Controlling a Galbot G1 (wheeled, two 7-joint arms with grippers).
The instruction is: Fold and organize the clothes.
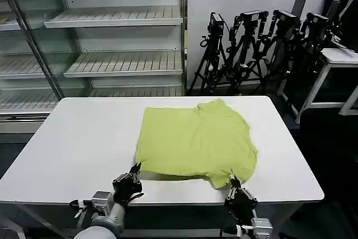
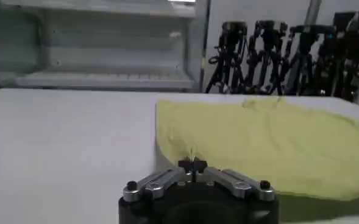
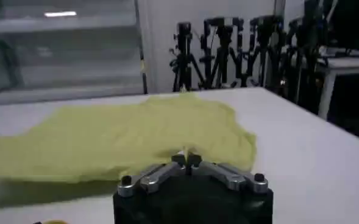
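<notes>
The clothes are one lime yellow-green T-shirt (image 1: 196, 138), lying partly folded in the middle of the white table (image 1: 78, 138). No print shows on its upper side. My left gripper (image 1: 136, 168) is at the shirt's near left corner. In the left wrist view this gripper (image 2: 192, 163) is shut, with a thin peak of the T-shirt (image 2: 270, 140) pinched between its tips. My right gripper (image 1: 233, 182) is at the near right corner, where the cloth is drawn to a point. In the right wrist view it (image 3: 186, 159) is shut on a small tuck of the T-shirt (image 3: 124, 137).
Both grippers sit close to the table's front edge. Bare tabletop lies left and right of the shirt. Behind the table stand empty metal shelves (image 1: 123, 20), a row of black tripods (image 1: 251, 43) and a white side table (image 1: 341, 57) at the far right.
</notes>
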